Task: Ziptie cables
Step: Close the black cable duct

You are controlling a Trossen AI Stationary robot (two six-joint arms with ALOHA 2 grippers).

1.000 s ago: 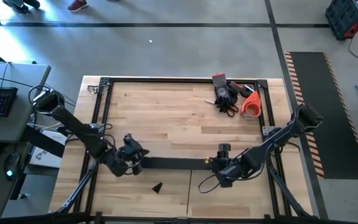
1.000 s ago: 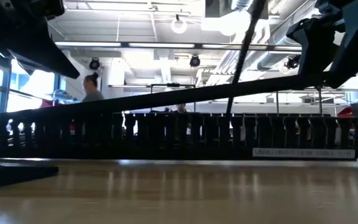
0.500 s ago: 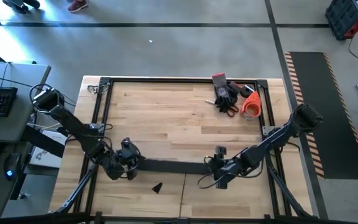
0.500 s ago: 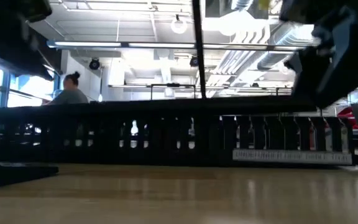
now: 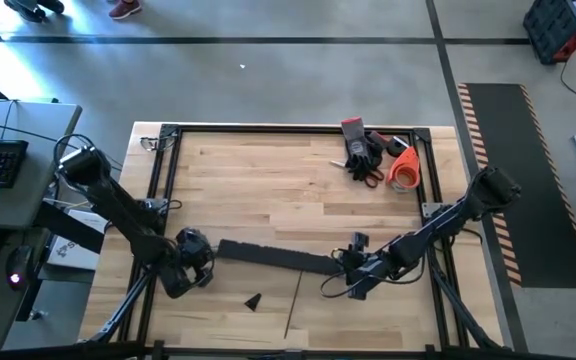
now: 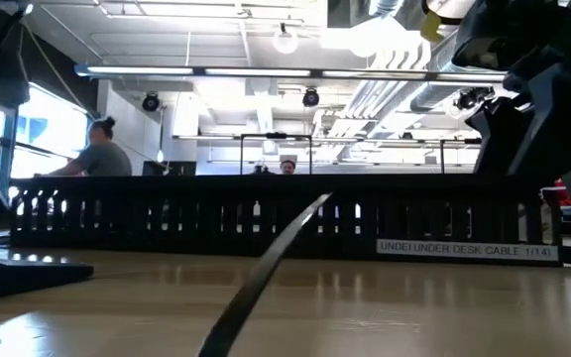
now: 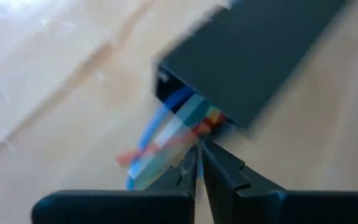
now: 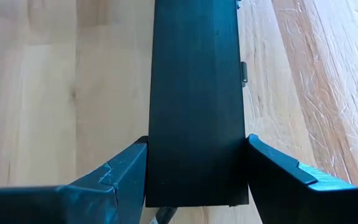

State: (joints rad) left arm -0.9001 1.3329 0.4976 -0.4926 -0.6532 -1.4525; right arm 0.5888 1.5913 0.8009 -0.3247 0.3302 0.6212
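The right hand (image 8: 194,186) grips one end of the long black slotted rail (image 5: 276,257), its fingers pressed against both sides. The rail lies slanted on the tabletop (image 5: 268,190). At its other end the coloured cables (image 7: 173,134) poke out, just in front of the left hand (image 7: 199,163), whose fingers are pressed together on nothing

Right gripper (image 8: 197,180) fingers (image 8: 114,177) clamp flat black strip (image 8: 195,93) from both sides, above wooden table (image 8: 55,81).

The cables (image 7: 166,134) show blurred, mostly hidden inside the black rail (image 7: 253,56).
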